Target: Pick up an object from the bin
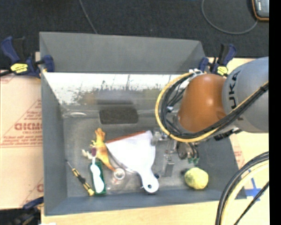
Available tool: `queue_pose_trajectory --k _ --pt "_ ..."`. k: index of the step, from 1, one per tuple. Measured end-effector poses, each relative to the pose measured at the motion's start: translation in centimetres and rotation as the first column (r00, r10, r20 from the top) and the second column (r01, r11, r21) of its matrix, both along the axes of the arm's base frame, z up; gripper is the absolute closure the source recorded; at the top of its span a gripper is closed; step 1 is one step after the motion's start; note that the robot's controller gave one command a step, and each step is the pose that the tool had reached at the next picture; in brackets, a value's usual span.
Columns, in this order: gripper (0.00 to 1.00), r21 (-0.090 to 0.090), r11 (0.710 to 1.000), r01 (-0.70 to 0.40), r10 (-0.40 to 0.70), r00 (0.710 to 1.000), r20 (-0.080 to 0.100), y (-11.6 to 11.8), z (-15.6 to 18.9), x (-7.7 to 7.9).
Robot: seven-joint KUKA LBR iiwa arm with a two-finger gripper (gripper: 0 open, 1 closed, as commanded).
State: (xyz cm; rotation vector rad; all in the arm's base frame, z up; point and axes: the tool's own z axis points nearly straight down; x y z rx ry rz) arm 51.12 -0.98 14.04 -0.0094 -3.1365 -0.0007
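Note:
My gripper (170, 154) hangs low in the right half of the bin, under the arm's orange cover. It stands just right of a white scoop (133, 157) with an orange back edge, whose handle points to the front wall. A yellow-green ball (196, 178) lies a little to the gripper's front right, apart from it. Nothing shows in the gripper's grasp.
A yellow toy giraffe (102, 149) leans on the scoop's left side. A green and white toothbrush (97, 175), a small clear cup (118, 174) and a yellow-black screwdriver (81, 177) lie at the front left. A dark grey block (116, 115) rests near the back wall.

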Motion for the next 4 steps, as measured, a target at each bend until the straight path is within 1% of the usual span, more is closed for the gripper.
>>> queue_pose_trajectory --k 1,2,3,4 --pt "0.00 0.000 1.000 0.000 0.000 1.000 0.008 0.0 0.4 0.2" --pt "0.00 0.000 0.913 -0.407 0.407 0.913 0.007 -0.1 -7.1 2.5" --pt "0.00 -0.003 0.857 -0.516 0.516 0.857 0.009 -0.8 -6.9 2.1" --pt "0.00 -0.002 0.912 -0.411 0.411 0.912 0.014 -0.2 -6.8 2.6"
